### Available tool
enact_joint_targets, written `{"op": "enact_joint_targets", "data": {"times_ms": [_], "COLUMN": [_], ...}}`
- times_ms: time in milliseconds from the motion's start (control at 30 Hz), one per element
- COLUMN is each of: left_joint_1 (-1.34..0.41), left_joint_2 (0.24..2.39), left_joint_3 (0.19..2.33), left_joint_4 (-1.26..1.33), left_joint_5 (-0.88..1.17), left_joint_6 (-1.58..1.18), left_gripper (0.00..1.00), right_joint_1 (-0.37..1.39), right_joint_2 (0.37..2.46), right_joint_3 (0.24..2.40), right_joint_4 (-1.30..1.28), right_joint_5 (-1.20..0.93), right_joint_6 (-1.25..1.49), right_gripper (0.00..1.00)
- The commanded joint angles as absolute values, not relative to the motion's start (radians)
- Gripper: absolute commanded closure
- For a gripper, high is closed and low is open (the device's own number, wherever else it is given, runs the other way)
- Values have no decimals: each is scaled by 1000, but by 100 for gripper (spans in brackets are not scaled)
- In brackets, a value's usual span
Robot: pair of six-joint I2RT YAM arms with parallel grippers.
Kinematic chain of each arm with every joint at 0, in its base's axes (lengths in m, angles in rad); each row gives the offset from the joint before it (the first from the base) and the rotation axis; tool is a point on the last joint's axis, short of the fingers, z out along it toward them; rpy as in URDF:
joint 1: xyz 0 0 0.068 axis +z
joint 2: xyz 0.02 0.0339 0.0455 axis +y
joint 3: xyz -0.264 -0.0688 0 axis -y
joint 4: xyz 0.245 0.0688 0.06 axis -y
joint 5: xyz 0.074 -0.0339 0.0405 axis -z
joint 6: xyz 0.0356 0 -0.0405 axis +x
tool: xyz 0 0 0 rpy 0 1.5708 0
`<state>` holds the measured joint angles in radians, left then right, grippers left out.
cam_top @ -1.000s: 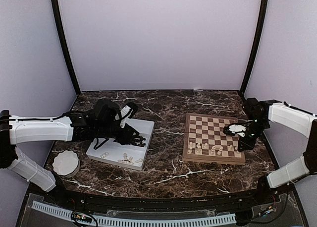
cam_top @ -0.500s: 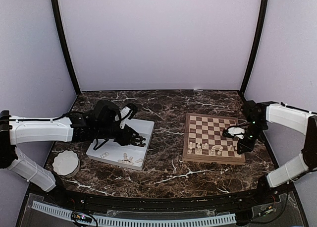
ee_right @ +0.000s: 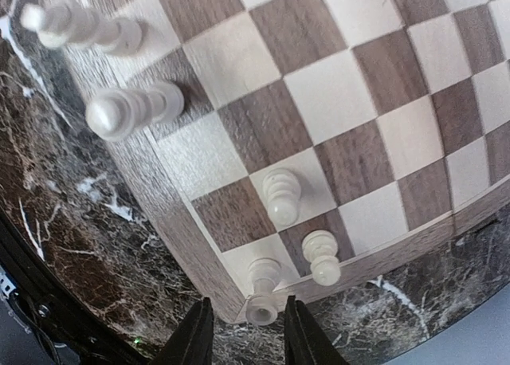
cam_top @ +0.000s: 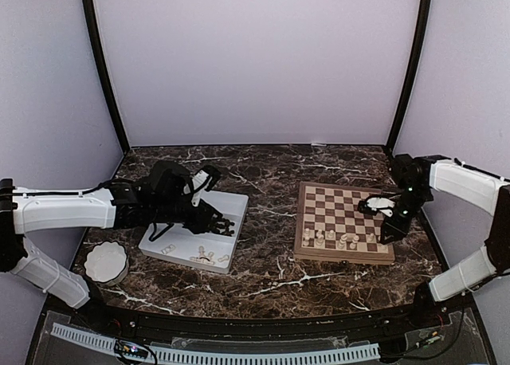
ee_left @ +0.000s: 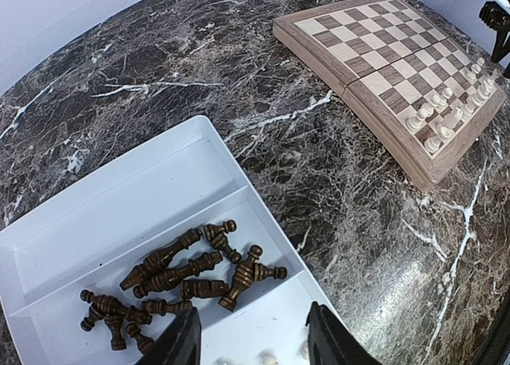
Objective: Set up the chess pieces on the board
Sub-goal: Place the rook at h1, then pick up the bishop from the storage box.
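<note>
Loosely, dark chess pieces (ee_left: 185, 276) in tray (ee_left: 119, 194)

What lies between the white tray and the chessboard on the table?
Nothing; the marble table between the tray and the board is bare, as the top external and left wrist views show.

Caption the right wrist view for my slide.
Right tool open over a cream corner piece on the board, other cream pieces standing nearby.

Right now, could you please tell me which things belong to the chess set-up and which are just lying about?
Job in hand: board; pale pieces standing on it; dark pieces lying in the white tray.
Lying about: scalloped bowl, beside the tray.
</note>
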<state>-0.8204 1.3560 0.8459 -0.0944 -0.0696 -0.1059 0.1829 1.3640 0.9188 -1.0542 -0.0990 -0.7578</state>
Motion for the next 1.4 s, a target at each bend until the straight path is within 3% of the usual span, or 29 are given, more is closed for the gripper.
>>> {"op": "enact_joint_targets", "data": {"times_ms": [0, 200, 433, 867, 1133, 1367], "left_joint_1": [-815, -814, -774, -751, -752, -783], "left_joint_2": [1298, 1298, 1379, 1493, 1568, 1607], "left_joint_3": [827, 824, 863, 842, 869, 925], "left_joint_4": [-153, -332, -588, -437, -400, -520], "left_joint_5": [-95, -192, -222, 27, 74, 43], "left_joint_6": [-128, -288, -484, -710, -720, -736], "left_gripper": [52, 54, 65, 66, 66, 67], "right_joint_1": [187, 187, 195, 245, 246, 247], "right_joint_2": [1330, 1331, 1352, 1368, 1374, 1380], "right_joint_3": [1051, 1116, 1118, 1083, 1054, 1040], "right_joint_4": [-1148, -1098, -928, -867, -847, -832], "right_joint_5": [-214, -370, -510, -502, -500, -502], "right_joint_6": [-738, -680, -553, -524, -523, -526], "right_gripper": [67, 66, 67, 68, 68, 68]}}
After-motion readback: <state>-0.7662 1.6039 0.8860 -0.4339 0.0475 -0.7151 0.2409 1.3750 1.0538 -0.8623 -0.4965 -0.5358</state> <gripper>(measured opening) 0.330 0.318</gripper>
